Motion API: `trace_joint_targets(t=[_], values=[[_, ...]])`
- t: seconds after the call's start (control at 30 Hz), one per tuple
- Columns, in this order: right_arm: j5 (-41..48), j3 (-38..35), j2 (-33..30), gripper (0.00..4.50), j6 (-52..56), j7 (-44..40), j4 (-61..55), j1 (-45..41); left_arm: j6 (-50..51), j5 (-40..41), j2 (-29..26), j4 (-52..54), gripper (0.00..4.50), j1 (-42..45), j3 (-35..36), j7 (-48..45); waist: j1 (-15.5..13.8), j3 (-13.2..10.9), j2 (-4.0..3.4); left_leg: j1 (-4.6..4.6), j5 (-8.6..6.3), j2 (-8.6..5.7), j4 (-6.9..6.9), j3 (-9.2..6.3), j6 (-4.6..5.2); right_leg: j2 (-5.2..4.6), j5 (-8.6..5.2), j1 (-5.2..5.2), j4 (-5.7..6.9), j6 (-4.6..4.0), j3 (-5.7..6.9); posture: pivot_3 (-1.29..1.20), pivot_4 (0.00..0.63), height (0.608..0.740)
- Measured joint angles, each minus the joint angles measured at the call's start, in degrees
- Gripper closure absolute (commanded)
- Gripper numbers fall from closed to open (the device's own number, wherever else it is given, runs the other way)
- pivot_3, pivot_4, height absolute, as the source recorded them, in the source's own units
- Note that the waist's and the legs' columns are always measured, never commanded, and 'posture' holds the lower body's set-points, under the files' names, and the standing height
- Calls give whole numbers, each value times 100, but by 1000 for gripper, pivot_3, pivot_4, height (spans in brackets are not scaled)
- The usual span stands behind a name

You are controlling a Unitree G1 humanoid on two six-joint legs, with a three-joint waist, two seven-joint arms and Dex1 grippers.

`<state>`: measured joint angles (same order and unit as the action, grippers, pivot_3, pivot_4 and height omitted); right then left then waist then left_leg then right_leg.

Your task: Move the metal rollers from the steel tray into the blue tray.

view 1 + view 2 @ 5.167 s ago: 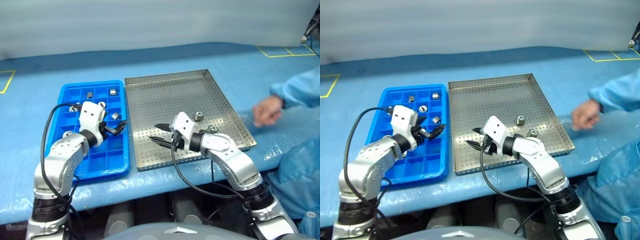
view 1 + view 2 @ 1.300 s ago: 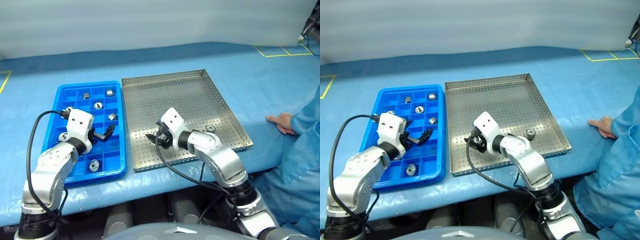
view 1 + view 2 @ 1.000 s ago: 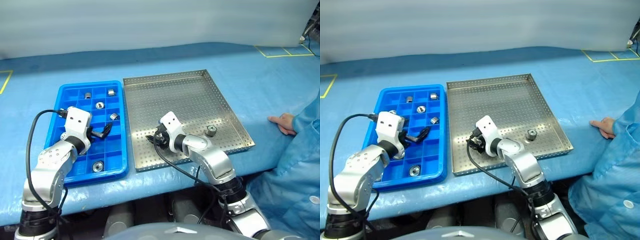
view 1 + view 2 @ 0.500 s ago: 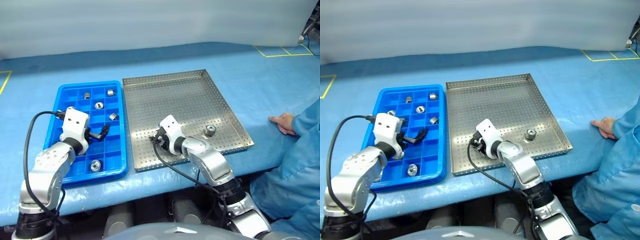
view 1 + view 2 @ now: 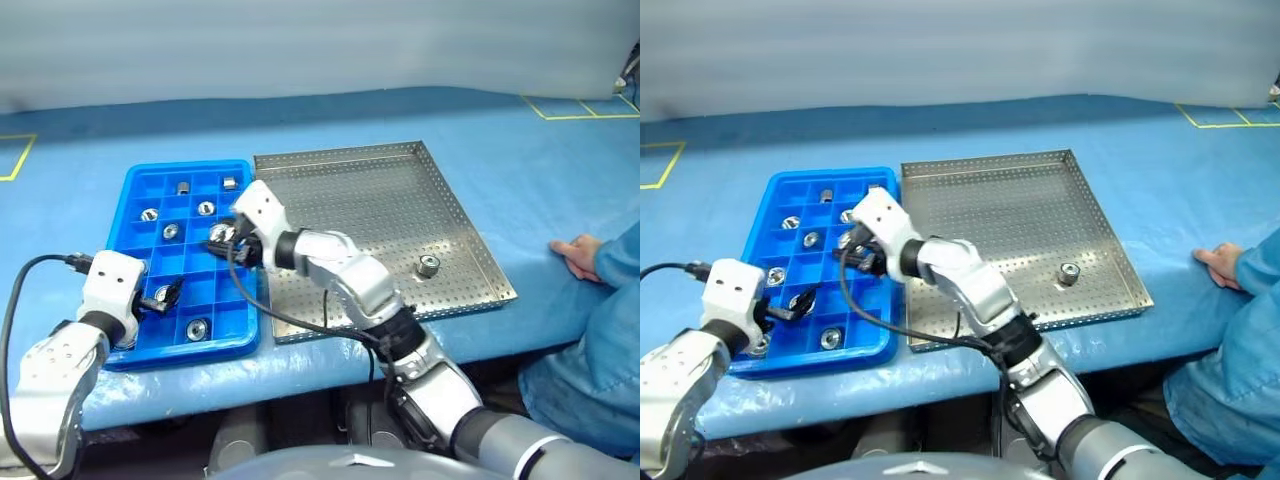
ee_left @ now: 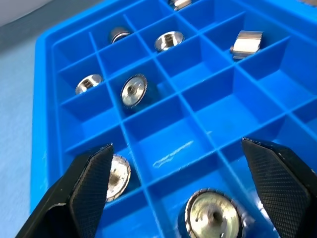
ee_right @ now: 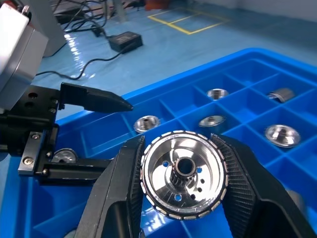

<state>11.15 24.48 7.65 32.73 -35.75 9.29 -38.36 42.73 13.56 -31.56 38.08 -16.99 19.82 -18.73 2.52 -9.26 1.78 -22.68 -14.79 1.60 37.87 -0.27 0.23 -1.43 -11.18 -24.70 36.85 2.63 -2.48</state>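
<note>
Factory or assembly workstation, probably a clean-area one. Long bench under a blue protective cover (image 5: pixel 90 215), yellow tape marks (image 5: pixel 578 108) squaring off zones on it. Perforated steel tray (image 5: pixel 370 215) beside a blue tray (image 5: pixel 128 205) of small compartments, machined metal rollers (image 5: pixel 428 266) sorted one per cell. Person's light blue coverall sleeve (image 5: pixel 622 258) at bench edge. Right wrist view: glossy blue bench cover, yellow line (image 7: pixel 190 22), loose cables.

Blue tray (image 5: pixel 135 345) left of steel tray (image 5: pixel 470 240), touching; rollers (image 5: pixel 206 208) inside.
</note>
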Motion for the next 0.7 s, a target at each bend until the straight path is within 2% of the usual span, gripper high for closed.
trace_joint_targets(t=[0.3, 0.7], values=[[-147, -36, 20, 2781, -1240, -388, 2182, -604, -201, 0, 286, 421, 0, -568, 109, -2, -192, -3, -4, 6, 8, -10, 9, 6, -14, 6, -15, 7, 0, -28, 6, 147, 150, 740], [-175, -479, 56, 2781, -2057, -405, 3626, -1251, -209, -71, 370, 478, 0, -377, -88, 40, -191, -3, -7, 15, 11, -2, 3, 5, -18, 17, -17, 12, 10, -40, 15, 184, 150, 740]])
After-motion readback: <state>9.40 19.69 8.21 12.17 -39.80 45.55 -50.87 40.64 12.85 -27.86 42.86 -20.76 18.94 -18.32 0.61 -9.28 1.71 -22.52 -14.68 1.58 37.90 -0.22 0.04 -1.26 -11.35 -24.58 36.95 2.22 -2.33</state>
